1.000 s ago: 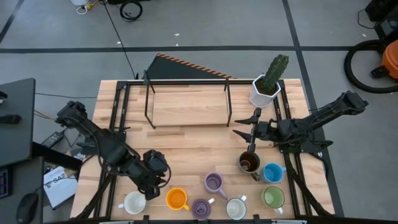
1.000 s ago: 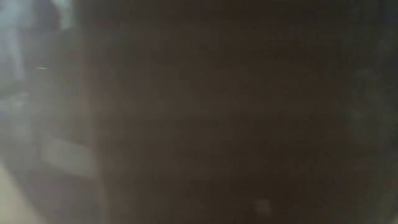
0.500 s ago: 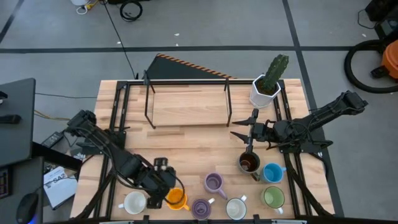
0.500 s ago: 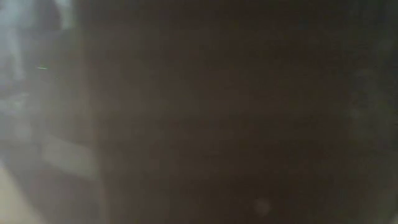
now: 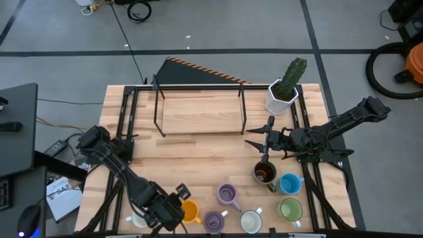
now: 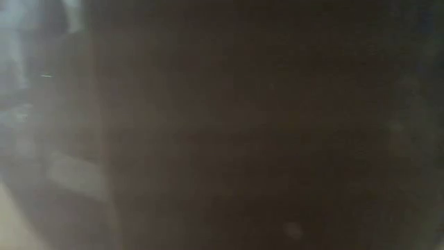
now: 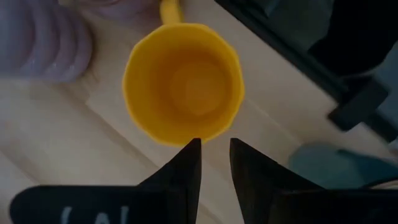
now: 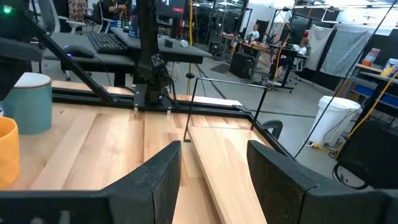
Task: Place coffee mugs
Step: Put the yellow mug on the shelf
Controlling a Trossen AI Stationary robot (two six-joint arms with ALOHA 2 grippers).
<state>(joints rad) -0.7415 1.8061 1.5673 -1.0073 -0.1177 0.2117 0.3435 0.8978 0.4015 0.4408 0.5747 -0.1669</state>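
no mug looks placed yet, all the ones i can see sit bunched along the near edge of the worktop [image 5: 198, 149], and the black wire rack [image 5: 198, 106] at the far side carries nothing. my left hand [image 5: 173, 201] is low over the near-left corner, close to the orange mug [image 5: 190, 211]; in the left wrist view the orange mug [image 7: 183, 84] sits upright just ahead of my fingertips [image 7: 191, 163], which are drawn close with only a thin gap and pinch nothing, tips still a little above and short of its rim. a white mug [image 5: 137, 219] is mostly hidden under that arm. next along the row come a purple mug [image 5: 228, 194], a second purple mug [image 5: 213, 221], another white mug [image 5: 250, 221], the green mug [image 5: 290, 210], the blue mug [image 5: 289, 184] and the dark brown mug [image 5: 265, 174], all upright and close together, some maybe touching, can't tell. my right hand [image 5: 259, 137] hangs just beyond the dark brown mug, fingers about half open and empty, pointing toward the rack. the cactus pot [image 5: 283, 96] stands at the far right corner, not part of the job. low view is blocked dark, no use. judgement: task is at the very start, first grasp of the orange mug not yet made, eight mugs left to move.
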